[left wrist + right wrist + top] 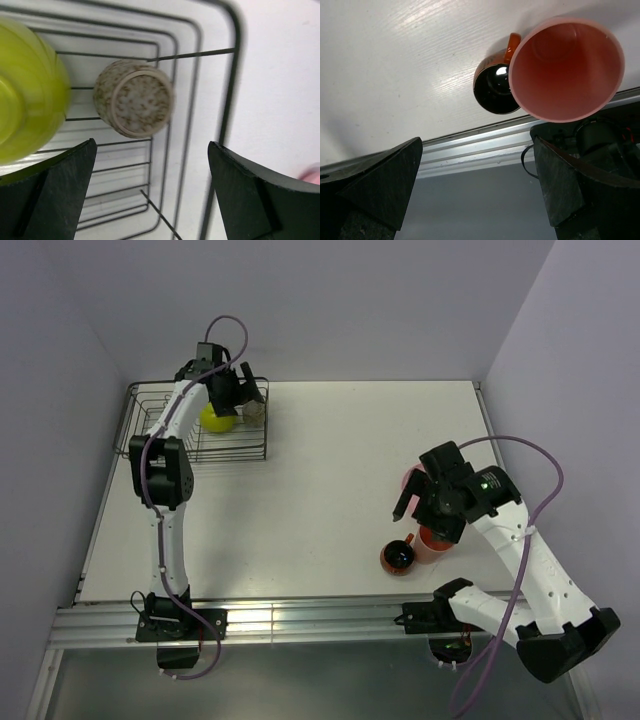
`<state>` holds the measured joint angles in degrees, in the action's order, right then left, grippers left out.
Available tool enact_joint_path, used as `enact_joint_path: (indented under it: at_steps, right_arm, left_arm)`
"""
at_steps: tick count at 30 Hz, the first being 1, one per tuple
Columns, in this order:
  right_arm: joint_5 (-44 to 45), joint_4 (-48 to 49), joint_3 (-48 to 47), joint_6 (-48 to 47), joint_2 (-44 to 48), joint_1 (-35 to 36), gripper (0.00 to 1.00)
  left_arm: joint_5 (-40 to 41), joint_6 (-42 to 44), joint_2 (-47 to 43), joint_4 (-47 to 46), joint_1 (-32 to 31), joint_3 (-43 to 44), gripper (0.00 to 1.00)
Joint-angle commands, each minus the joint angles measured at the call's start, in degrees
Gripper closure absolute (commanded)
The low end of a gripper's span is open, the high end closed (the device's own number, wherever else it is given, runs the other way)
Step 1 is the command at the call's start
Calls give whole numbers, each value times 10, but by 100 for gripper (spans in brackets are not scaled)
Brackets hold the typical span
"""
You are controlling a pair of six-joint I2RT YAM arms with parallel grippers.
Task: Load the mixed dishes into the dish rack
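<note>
The left claw (152,145) stands wide open and empty above the dark wire dish rack (227,100). The small speckled beige-grey round cup (134,99) rests in the rack just ahead of its fingertips, beside the lime-green bowl (27,95), so it should lift straight away so that neither finger clips cup or wire. The right claw (477,145), equally wide and empty, hangs over the salmon-pink cup (565,70) and the small orange-red, dark-lined mug (495,90) just ahead of it; they sit too close together to straddle carelessly.
</note>
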<state>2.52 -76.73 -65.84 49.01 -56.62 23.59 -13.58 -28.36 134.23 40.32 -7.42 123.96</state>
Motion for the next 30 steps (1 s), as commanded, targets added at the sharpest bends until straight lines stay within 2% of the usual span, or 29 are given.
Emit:
enact_joint_path:
  at_steps: [1,5,14,19,23,25,30]
  right_arm:
    - [39,-47,-1,-12,-16,-2,0]
    - [31,-34,5,-24,-30,-2,0]
    - [33,-19,5,-42,-46,21,0]
    - [35,-5,-6,-11,-74,94,1]
    - [32,23,22,13,-96,143,1]
    - [29,31,42,22,-107,166,2]
    - [20,114,103,19,-132,177,5]
  left_arm:
    - [-27,-24,-88,-45,-1,7,1]
    - [-50,-52,-137,-66,-1,-12,1]
    - [-87,-120,-355,-162,-22,-226,1]
    - [-93,-87,-478,-160,-46,-337,1]
    - [-108,-52,-544,-148,-48,-423,6]
    - [-109,-28,-570,-113,-48,-450,7]
    - [-129,-13,-630,-102,-48,-516,9]
